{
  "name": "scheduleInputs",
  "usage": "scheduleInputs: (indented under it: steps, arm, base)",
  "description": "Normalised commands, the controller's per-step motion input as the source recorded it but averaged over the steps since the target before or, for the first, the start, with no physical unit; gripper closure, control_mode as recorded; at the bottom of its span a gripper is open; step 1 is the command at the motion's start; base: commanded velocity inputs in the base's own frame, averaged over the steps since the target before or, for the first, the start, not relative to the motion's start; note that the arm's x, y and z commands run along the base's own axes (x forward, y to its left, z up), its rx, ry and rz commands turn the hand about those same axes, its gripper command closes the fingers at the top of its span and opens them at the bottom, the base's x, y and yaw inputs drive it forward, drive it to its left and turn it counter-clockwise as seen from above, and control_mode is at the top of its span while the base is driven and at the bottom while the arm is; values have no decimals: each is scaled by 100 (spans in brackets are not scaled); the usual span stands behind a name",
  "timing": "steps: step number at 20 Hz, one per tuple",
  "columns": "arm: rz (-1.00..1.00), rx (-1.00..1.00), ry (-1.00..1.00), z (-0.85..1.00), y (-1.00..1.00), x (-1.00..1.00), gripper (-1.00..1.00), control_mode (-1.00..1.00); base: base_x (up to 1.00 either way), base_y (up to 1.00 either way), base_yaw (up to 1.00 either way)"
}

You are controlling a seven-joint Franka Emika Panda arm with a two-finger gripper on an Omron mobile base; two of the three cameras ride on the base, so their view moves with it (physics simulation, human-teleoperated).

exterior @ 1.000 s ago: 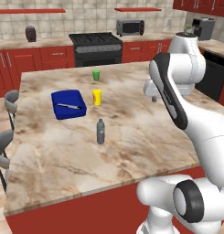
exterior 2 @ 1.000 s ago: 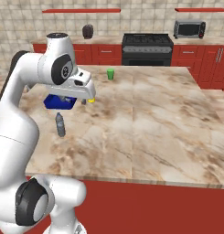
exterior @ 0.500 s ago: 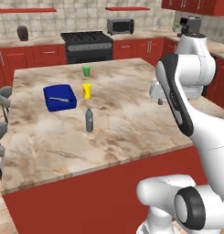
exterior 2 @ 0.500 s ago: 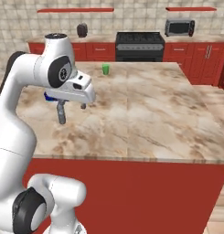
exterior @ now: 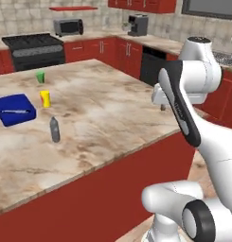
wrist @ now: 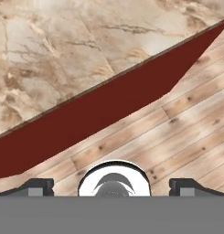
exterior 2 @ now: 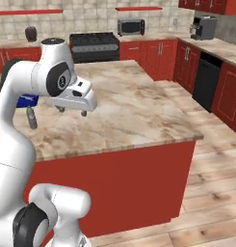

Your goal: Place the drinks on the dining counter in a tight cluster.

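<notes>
On the dining counter (exterior: 112, 108) (exterior 2: 129, 106) one of the drinks, a small grey bottle (exterior: 54, 129) (exterior 2: 31, 117), stands upright near the left side. My gripper (exterior: 161, 107) (exterior 2: 72, 112) hangs open and empty above the floor just off the counter's near edge, far to the right of the bottle. In the hand view the fingertips (wrist: 38, 186) of the gripper (wrist: 111, 185) stand wide apart, above the wooden floor, with the counter's red side and marble top beyond.
A blue flat box (exterior: 13, 109) (exterior 2: 27, 100), a yellow cup (exterior: 45, 98) and a green cup (exterior: 40, 76) stand behind the bottle. A stove (exterior: 32, 47), microwave (exterior: 68, 27) and coffee machine (exterior: 138, 24) line the back wall. A black dishwasher (exterior 2: 205, 79) faces open wooden floor at the right.
The whole picture has shifted, so the base has driven and turned towards the island's right end. The things on the counter now sit further left in view. The gripper stays open.
</notes>
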Motion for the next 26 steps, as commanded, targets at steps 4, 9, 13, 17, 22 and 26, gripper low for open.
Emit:
scheduleInputs:
  steps: [4,9,13,17,22,26]
  arm:
    - [0,0,0,0,0,0,-100,100]
    - [0,0,0,0,0,0,-100,100]
    - [0,0,0,0,0,0,-100,100]
    - [0,0,0,0,0,0,-100,100]
    - [0,0,0,0,0,0,-100,100]
    - [0,0,0,0,0,0,-100,100]
  base:
    - [3,-1,-69]
    - [0,-19,-80]
    - [0,-7,-89]
    - [0,0,-97]
    - [0,1,-100]
    - [85,77,-67]
